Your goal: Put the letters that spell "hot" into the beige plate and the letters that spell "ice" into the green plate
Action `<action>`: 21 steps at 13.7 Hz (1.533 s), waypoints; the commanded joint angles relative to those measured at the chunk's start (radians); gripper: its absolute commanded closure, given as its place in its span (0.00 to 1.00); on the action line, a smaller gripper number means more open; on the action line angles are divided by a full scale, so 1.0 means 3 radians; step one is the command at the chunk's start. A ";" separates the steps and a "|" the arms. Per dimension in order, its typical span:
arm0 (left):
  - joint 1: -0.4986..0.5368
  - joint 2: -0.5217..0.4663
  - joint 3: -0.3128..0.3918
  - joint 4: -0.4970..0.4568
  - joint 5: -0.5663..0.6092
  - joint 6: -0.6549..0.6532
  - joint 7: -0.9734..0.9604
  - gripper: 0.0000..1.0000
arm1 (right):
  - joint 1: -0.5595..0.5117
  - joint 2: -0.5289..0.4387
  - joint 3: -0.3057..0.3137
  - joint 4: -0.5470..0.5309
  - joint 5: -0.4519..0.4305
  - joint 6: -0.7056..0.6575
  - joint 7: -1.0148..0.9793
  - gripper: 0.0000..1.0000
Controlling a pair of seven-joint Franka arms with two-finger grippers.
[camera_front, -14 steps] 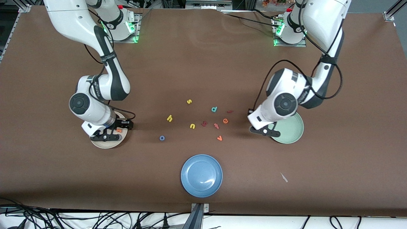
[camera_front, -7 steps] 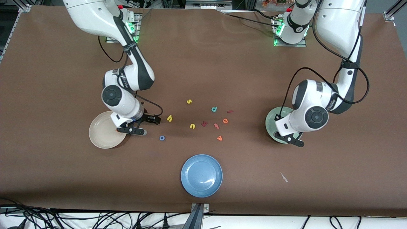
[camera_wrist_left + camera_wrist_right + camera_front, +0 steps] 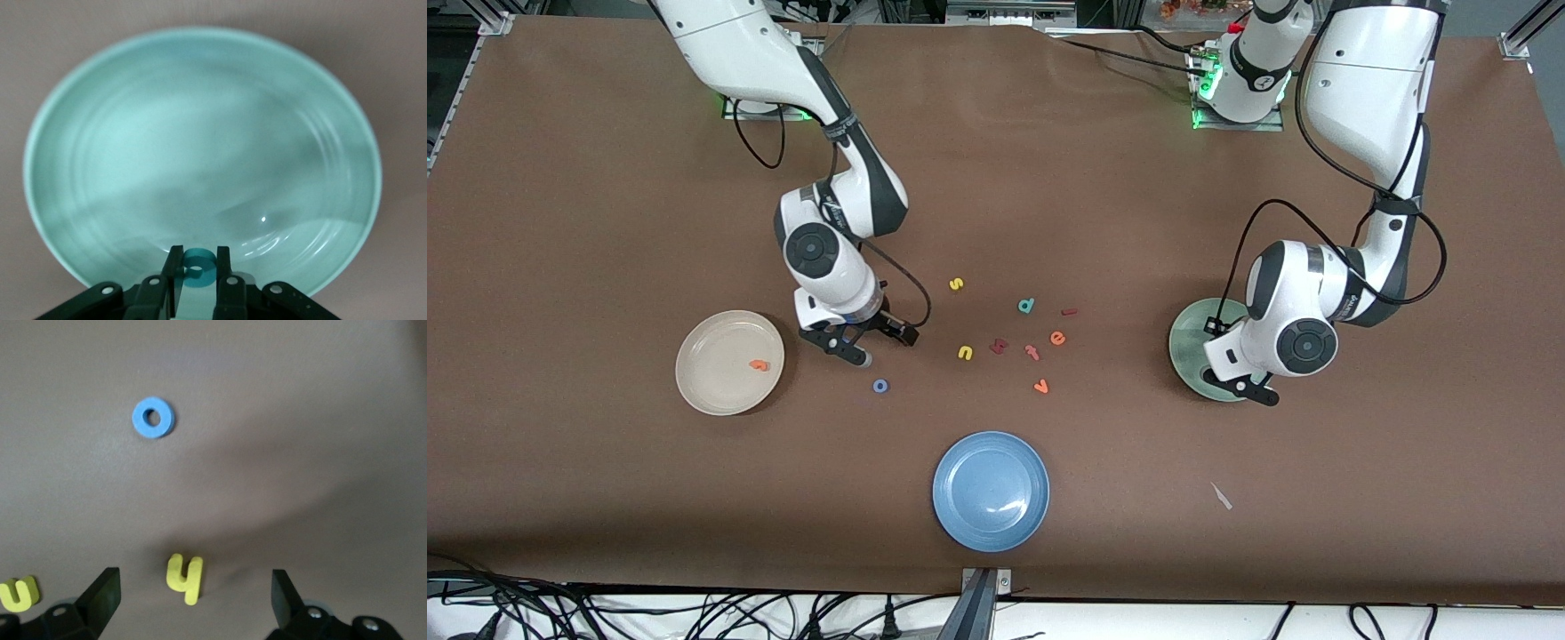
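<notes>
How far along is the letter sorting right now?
Done: the orange t lies in the beige plate. In hand: the left gripper holds the teal c over the green plate; the open right gripper hovers over the yellow h. Left on the table: the blue o, the orange e and other letters.

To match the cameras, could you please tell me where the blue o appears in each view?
Front view: blue o on the table, nearer the camera than the yellow u.
Left wrist view: not in it.
Right wrist view: on the table.
Shared landmark: the yellow u.
</notes>
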 commanded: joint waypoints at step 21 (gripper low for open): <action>-0.0021 -0.0446 -0.0494 0.0173 0.0035 -0.0075 0.0068 0.00 | 0.0114 0.0287 -0.0024 0.0190 0.0050 0.0131 0.0341 0.71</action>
